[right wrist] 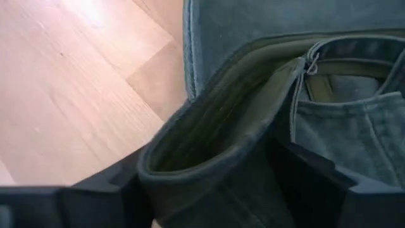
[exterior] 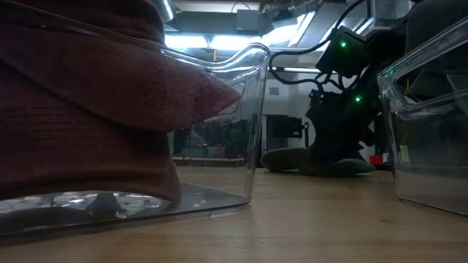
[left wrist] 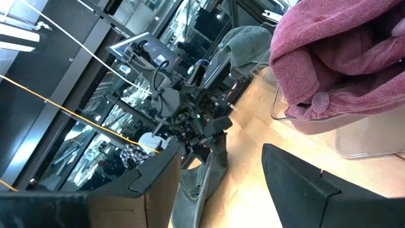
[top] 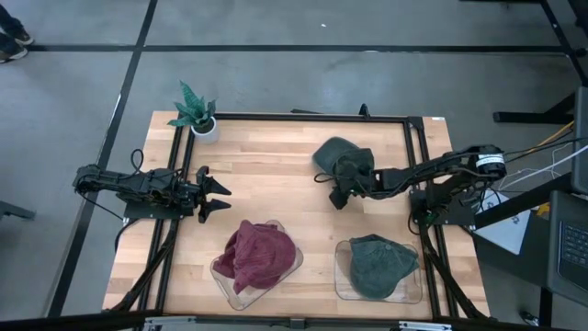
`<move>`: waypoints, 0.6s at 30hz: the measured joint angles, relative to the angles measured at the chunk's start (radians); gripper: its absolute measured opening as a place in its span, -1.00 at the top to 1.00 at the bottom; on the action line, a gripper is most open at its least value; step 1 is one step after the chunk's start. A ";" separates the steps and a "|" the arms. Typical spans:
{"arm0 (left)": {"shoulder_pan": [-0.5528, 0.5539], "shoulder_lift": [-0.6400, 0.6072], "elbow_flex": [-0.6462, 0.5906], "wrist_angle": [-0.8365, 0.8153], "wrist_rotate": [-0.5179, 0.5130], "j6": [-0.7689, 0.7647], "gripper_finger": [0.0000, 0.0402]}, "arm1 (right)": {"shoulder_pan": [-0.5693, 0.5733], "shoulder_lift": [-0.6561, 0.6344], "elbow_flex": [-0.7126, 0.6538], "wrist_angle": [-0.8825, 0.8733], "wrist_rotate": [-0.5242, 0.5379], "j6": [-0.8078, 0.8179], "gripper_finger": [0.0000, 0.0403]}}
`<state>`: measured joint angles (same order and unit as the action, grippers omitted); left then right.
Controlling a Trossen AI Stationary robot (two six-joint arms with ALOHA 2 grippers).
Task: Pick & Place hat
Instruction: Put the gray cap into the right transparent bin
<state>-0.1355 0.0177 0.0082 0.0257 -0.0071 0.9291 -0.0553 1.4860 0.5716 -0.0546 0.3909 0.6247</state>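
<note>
The right hand (top: 342, 190) was down on the dark green hat (top: 333, 154) lying on the surface (top: 276, 175) toward its far side, with the hat's folded edge between its fingers. They were not yet clamped on it. The left hand (top: 217, 196) hovered open near the left edge.

Two dark jointed arms, black cables, green lights
</note>
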 joint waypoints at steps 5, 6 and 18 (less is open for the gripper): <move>0.000 0.000 0.000 0.000 0.000 0.000 -0.07 | -0.001 -0.008 0.000 -0.002 -0.029 0.001 0.10; 0.000 0.000 0.000 0.000 0.000 0.000 -0.07 | -0.001 -0.008 0.000 -0.002 -0.043 0.001 0.20; 0.000 0.000 0.000 0.000 0.000 0.000 -0.07 | -0.020 -0.009 0.098 0.010 -0.358 0.020 0.92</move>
<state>-0.1356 0.0177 0.0086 0.0257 -0.0074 0.9291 -0.0755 1.4773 0.6697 -0.0451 0.0332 0.6444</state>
